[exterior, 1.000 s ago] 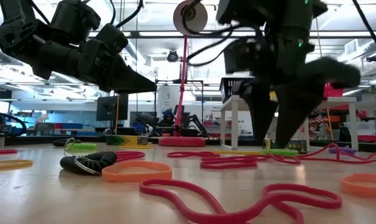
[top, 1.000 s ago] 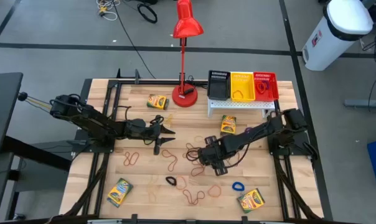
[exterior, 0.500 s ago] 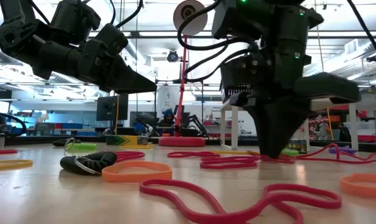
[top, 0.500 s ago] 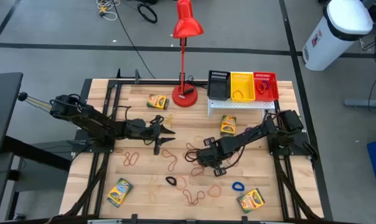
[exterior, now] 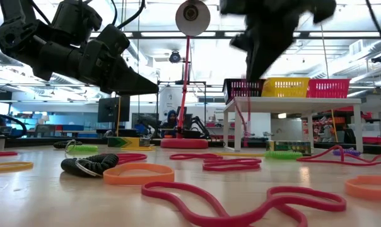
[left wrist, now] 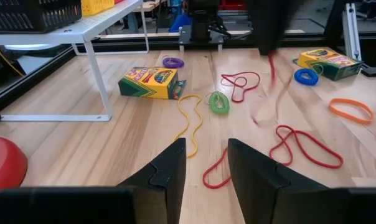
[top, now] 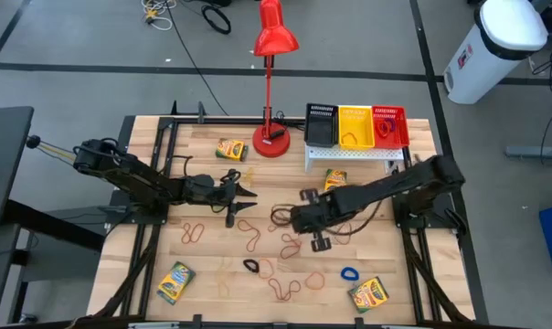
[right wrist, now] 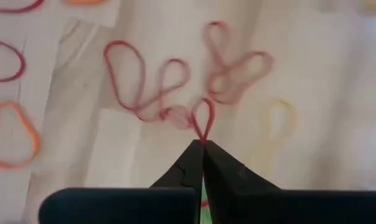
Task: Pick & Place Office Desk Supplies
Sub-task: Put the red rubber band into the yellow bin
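My right gripper (top: pixel 292 219) hangs over the middle of the table, shut on a long red rubber band (right wrist: pixel 202 121) that dangles below it (left wrist: pixel 272 65). My left gripper (left wrist: pixel 206 149) waits open above the table's left middle (top: pixel 247 194) and touches nothing. Many coloured rubber bands lie loose on the wood, among them a red one (left wrist: pixel 303 146) and a green one (left wrist: pixel 218 102). Black (top: pixel 320 125), yellow (top: pixel 355 126) and red (top: pixel 389 126) mesh bins stand on a white shelf (top: pixel 354 152) at the far right. Crayon boxes (top: pixel 335 180) (top: pixel 175 281) lie flat. My right gripper pinches the red rubber band between its two fingertips (right wrist: pixel 191 163), coming from above and pointing steeply down. A small loop of the band (right wrist: pixel 203 127) shows just past the tips. The rest hangs slack below the fingers; whether its lower end is on the table I cannot tell.
A tall red desk lamp (top: pixel 271 91) stands on its round base at the far middle. More crayon boxes lie at the far left (top: pixel 231 149) and near right (top: pixel 368 294). A blue band (top: pixel 349 273) and a black band (top: pixel 250 266) lie near the front.
My right gripper has shut its fingers on the red rubber band at the table top, then risen straight up. The band has been drawn up off the wood with it and now hangs and swings below the fingers.
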`<control>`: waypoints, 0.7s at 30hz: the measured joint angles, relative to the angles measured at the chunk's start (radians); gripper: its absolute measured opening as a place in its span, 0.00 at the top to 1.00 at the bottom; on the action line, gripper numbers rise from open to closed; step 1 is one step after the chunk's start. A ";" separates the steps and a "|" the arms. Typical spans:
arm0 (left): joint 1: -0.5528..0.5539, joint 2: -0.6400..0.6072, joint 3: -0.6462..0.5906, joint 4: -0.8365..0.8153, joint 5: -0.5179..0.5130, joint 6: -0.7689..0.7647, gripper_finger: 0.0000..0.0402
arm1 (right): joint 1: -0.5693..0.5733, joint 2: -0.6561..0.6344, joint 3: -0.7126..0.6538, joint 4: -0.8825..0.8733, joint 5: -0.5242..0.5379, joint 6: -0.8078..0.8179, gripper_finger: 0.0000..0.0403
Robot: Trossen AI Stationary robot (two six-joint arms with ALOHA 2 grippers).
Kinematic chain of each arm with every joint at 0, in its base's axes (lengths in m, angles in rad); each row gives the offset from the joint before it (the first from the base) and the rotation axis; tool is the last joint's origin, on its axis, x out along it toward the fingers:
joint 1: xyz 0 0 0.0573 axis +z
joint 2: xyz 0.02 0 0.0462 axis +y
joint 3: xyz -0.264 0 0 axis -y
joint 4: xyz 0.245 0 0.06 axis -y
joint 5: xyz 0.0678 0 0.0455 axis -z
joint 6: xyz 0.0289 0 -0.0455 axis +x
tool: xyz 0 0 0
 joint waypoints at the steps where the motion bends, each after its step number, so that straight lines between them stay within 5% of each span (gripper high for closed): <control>1: 0.000 0.000 0.000 0.000 0.000 0.000 0.69 | 0.000 -0.024 0.016 -0.035 0.029 0.002 0.98; 14: 0.000 0.000 0.000 -0.005 0.000 -0.002 0.69 | -0.204 -0.336 0.147 -0.405 0.518 0.210 0.99; 21: 0.000 0.000 0.000 -0.010 0.000 -0.002 0.69 | -0.451 -0.412 0.116 -0.419 0.624 0.234 1.00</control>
